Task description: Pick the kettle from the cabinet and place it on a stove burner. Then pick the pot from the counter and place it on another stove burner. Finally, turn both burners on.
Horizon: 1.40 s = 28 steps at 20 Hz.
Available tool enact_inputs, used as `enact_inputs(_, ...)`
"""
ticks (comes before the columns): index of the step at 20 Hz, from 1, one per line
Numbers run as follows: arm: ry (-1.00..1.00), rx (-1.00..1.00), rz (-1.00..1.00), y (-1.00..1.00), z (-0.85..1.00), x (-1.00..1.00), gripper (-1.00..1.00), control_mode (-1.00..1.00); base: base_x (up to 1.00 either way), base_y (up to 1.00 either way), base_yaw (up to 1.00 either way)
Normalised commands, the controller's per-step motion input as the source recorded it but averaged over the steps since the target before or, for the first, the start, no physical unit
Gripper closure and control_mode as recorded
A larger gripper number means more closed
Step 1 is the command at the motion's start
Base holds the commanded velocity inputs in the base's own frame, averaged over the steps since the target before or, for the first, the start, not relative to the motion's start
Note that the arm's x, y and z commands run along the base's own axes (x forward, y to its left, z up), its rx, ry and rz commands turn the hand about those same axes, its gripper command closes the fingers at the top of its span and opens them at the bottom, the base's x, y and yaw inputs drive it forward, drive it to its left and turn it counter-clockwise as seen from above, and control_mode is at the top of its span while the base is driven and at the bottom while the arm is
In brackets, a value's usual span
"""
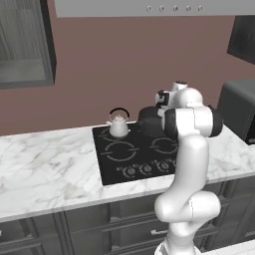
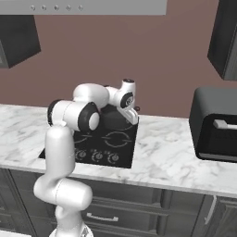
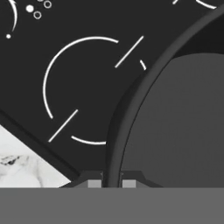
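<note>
On cooktop (image 1: 112,164): one kettle (image 1: 119,125), one pot (image 3: 183,122), rim clamped by claw (image 3: 112,181).

kettle (image 1: 119,125) blocking rear left burner, pot (image 1: 151,121) beside it, front burners (image 1: 121,151) free

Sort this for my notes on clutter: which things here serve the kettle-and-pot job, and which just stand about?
Job: kettle on a back burner; pot, its rim between the shut jaws, over the cooktop; free burner; knobs; cabinet; counter.
Idle: black box on the counter; drawers; hood.
</note>
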Motion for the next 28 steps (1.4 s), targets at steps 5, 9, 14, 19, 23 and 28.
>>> enact_inputs(5, -0.01, 0.00, 0.00, 0.00, -0.15, 0.21, 1.00, -1.00, 0.00, 0.00, 0.00)
enact_inputs(9, -0.01, 0.00, 0.00, 0.00, -0.13, 0.25, 1.00, -1.00, 0.00, 0.00, 0.00)
enact_inputs(14, -0.01, 0.00, 0.00, 0.00, -0.12, 0.26, 1.00, -1.00, 0.00, 0.00, 0.00)
enact_inputs(19, 0.00, 0.00, 0.00, 0.00, -0.12, 0.26, 1.00, -1.00, 0.00, 0.00, 0.00)
enact_inputs(23, 0.00, 0.00, 0.00, 0.00, -0.12, 0.26, 1.00, -1.00, 0.00, 0.00, 0.00)
enact_inputs(28, 0.00, 0.00, 0.00, 0.00, -0.13, 0.30, 1.00, -1.00, 0.00, 0.00, 0.00)
